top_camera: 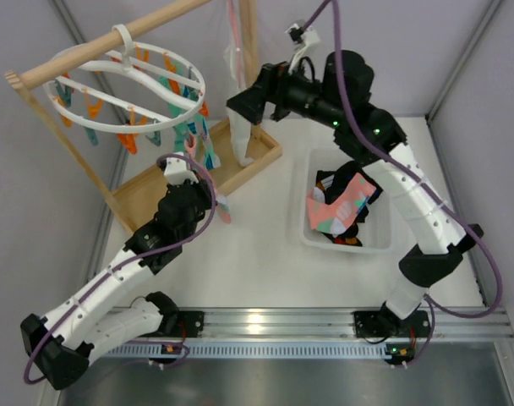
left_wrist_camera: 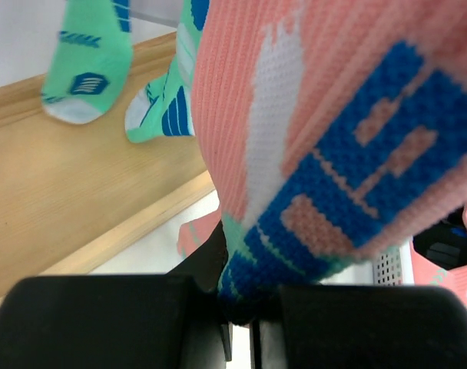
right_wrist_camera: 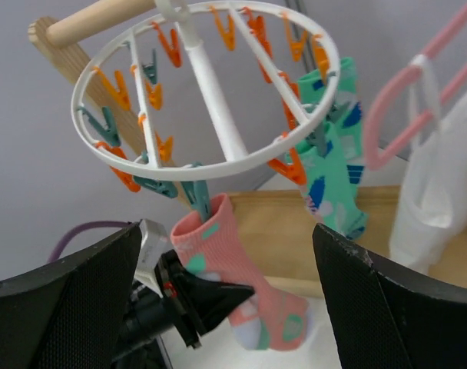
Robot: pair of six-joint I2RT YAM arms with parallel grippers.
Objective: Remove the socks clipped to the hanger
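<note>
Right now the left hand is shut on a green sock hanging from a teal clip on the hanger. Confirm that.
Not green: the left hand is shut on a pink sock with blue patches. It does hang from a teal clip on the hanger. The left wrist view shows the colour.

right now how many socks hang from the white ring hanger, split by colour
coral pink sock: 1
mint green socks: 2
total: 3 socks on the white ring hanger
</note>
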